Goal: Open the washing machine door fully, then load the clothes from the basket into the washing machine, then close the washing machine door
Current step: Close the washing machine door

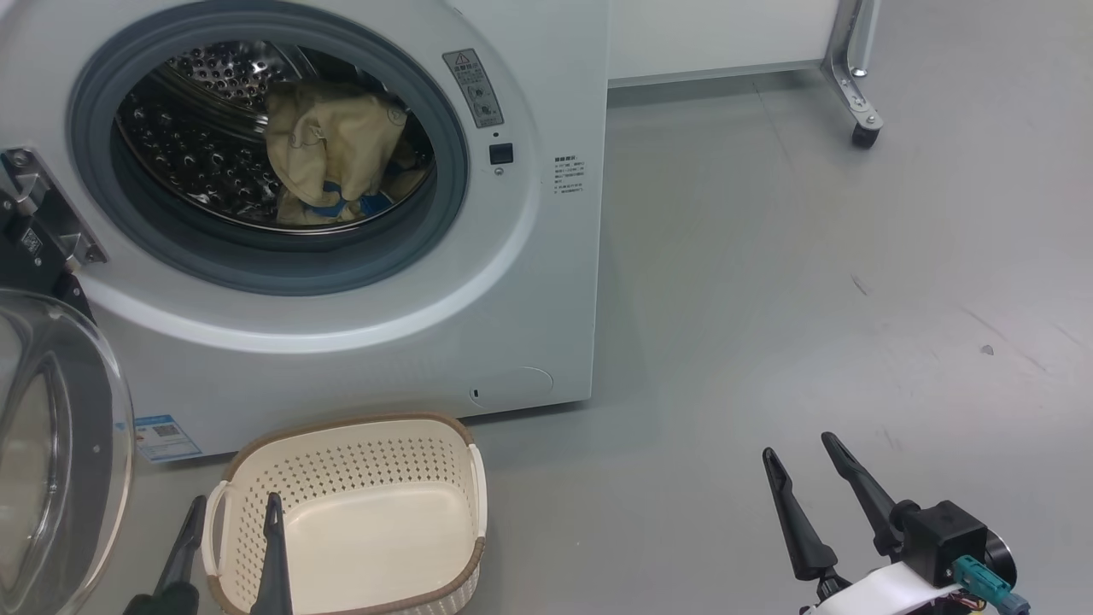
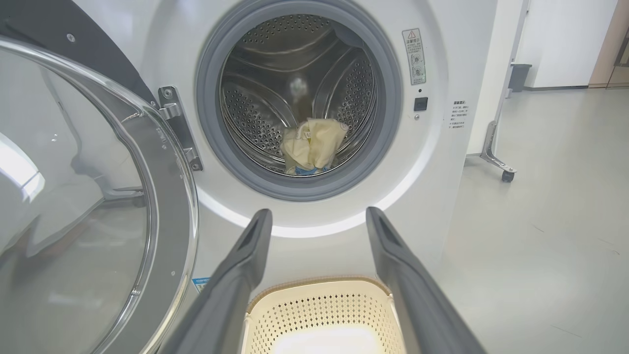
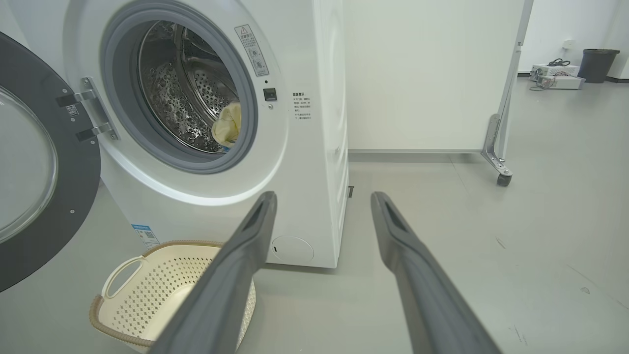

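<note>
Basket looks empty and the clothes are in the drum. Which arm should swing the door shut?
Left. The washing machine door hangs open at the robot's left, close beside the open left gripper at the basket; the right gripper sits far to the right, over floor.

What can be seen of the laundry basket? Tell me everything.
The basket is a small oval tub of cream plastic with perforated walls, a brown woven-look rim and white side handles. It stands upright and empty on the grey floor, just before the washing machine. The left gripper hangs at its left end, jaws open; whether it touches cannot be told.
</note>
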Available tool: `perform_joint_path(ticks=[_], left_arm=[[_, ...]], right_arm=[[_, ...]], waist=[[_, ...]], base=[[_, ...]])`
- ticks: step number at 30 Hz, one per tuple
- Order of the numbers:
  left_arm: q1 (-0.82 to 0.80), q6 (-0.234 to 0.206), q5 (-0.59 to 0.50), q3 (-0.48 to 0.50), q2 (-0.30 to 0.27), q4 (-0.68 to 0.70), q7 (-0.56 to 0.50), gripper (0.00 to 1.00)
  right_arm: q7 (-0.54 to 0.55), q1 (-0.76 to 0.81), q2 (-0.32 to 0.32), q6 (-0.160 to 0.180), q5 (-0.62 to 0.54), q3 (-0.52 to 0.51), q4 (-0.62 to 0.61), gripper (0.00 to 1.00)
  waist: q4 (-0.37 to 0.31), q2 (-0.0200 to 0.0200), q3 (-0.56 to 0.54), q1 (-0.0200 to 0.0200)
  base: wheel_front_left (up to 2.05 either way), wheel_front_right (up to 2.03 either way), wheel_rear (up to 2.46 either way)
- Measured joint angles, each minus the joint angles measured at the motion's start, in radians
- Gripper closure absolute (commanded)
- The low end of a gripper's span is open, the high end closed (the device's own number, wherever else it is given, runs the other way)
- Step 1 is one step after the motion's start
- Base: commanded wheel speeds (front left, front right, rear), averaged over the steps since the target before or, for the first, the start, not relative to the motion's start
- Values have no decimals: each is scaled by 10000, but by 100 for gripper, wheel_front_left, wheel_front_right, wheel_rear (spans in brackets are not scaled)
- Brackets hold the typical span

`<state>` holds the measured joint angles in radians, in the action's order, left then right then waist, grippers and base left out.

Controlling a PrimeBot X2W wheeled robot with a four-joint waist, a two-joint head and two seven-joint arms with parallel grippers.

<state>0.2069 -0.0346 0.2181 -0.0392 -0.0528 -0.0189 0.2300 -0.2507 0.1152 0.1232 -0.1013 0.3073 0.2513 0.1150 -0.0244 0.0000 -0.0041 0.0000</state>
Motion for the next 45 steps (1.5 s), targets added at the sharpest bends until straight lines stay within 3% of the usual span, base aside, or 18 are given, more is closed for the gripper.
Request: perform_joint_path(ticks=[30, 45], left_arm=[[26, 0, 0, -82, -13, 219, 0, 0], [16, 63, -88, -552, -15, 238, -46, 0]], right_arm=[[77, 5, 12, 73, 46, 31, -44, 0], [77, 50, 211, 174, 65, -232, -249, 0]], waist=[[93, 1, -33, 0], [1021, 0, -56, 1]], base=[[-25, 25, 0], [0, 0, 0]])
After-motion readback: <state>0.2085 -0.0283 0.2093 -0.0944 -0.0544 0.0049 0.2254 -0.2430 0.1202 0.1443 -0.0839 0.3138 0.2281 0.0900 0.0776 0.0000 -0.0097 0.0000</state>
